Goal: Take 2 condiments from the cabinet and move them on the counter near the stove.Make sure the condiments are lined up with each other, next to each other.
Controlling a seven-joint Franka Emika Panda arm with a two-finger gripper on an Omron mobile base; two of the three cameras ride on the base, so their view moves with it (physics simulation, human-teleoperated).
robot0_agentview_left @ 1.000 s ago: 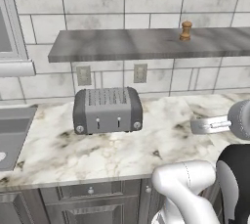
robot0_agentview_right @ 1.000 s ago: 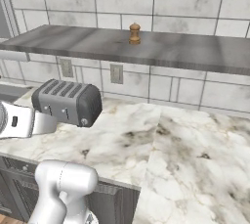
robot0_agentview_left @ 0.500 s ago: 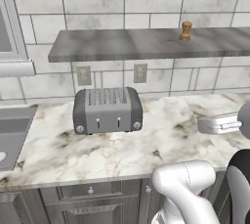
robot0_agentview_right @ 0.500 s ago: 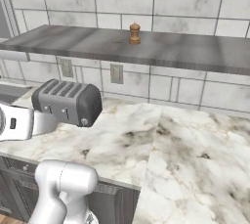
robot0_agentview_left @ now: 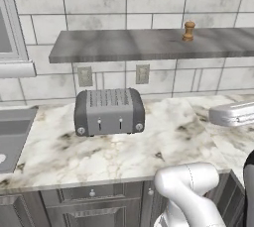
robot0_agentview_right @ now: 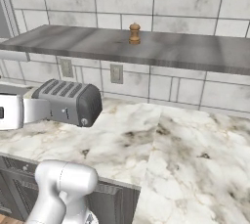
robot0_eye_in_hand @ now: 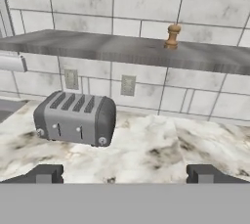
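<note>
A brown wooden knob-topped shaker (robot0_agentview_left: 188, 30) (robot0_agentview_right: 134, 33) (robot0_eye_in_hand: 171, 36), one of the condiments, stands upright on the cabinet (robot0_agentview_left: 149, 47) (robot0_agentview_right: 97, 42) (robot0_eye_in_hand: 97, 48), a long grey slab shelf on the tiled wall. Below it runs the marble counter (robot0_agentview_left: 168, 144) (robot0_agentview_right: 195, 154) (robot0_eye_in_hand: 161, 149). My gripper (robot0_eye_in_hand: 124, 175) is open, its two dark fingertips (robot0_eye_in_hand: 45, 173) set wide apart with nothing between them. It hangs low over the counter and faces the wall, well short of the shaker and below it. The stove is out of view.
A grey four-slot toaster (robot0_agentview_left: 109, 112) (robot0_agentview_right: 68, 101) (robot0_eye_in_hand: 75, 118) stands on the counter to the left, under the shelf. A sink (robot0_agentview_left: 12, 132) lies at the far left. Two wall outlets (robot0_agentview_left: 142, 73) sit under the shelf. Grey drawers (robot0_agentview_left: 89, 206) front the counter.
The arm's grey-white end link has drifted right and slightly up in the left base view. The shaker and toaster have not moved. The fingers have stayed apart.
</note>
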